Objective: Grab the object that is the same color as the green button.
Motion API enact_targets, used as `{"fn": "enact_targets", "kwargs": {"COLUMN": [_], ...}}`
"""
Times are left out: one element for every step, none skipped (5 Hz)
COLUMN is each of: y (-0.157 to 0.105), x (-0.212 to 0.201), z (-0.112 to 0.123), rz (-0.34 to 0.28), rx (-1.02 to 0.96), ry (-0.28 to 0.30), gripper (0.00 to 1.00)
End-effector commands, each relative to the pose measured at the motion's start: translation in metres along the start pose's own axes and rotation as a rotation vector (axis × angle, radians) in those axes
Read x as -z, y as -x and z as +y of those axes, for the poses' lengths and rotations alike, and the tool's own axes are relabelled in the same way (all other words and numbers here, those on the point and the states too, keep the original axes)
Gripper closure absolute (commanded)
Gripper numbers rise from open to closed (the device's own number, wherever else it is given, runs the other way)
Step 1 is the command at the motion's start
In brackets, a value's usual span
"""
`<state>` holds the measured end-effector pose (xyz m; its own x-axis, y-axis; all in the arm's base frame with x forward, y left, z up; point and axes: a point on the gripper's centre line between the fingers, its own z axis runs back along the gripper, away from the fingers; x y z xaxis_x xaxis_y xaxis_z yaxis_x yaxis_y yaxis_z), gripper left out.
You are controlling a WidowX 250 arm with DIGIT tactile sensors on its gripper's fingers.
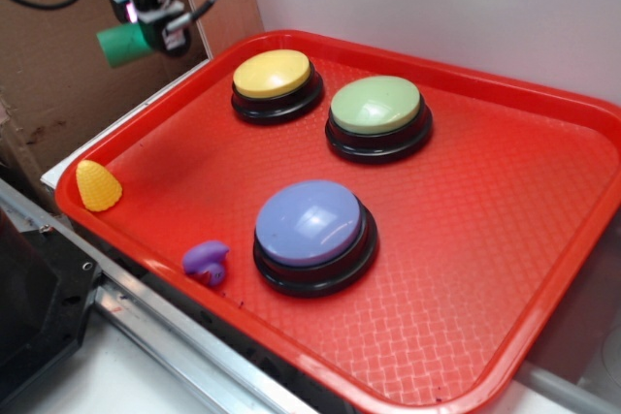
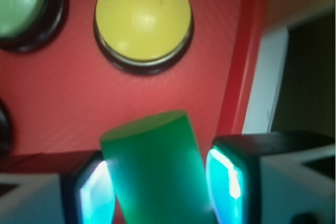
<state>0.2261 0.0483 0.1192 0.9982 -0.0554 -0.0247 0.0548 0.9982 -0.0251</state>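
Red tray [image 1: 505,269] carries our green button [image 1: 376,105] at its far side; we clamp the gripper [image 1: 146,31] on the cylinder [image 1: 121,44], raised off the tray's far-left corner.

Gripper raised at the exterior view's 11 o'clock corner.
The gripper [image 1: 146,31] hangs high on its arm; in the wrist view its two fingers [image 2: 92,192] clamp the green cylinder [image 2: 155,169] from both sides.
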Motion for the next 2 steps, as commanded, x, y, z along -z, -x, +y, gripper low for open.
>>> {"fn": "enact_targets", "kwargs": {"y": [-0.011, -0.011], "x": [-0.084, -0.099], "z": [-0.056, -0.074], "rz": [-0.032, -0.062], "rx": [-0.287, -0.288], "ry": [0.128, 0.097], "gripper": [1.0, 1.0]}}
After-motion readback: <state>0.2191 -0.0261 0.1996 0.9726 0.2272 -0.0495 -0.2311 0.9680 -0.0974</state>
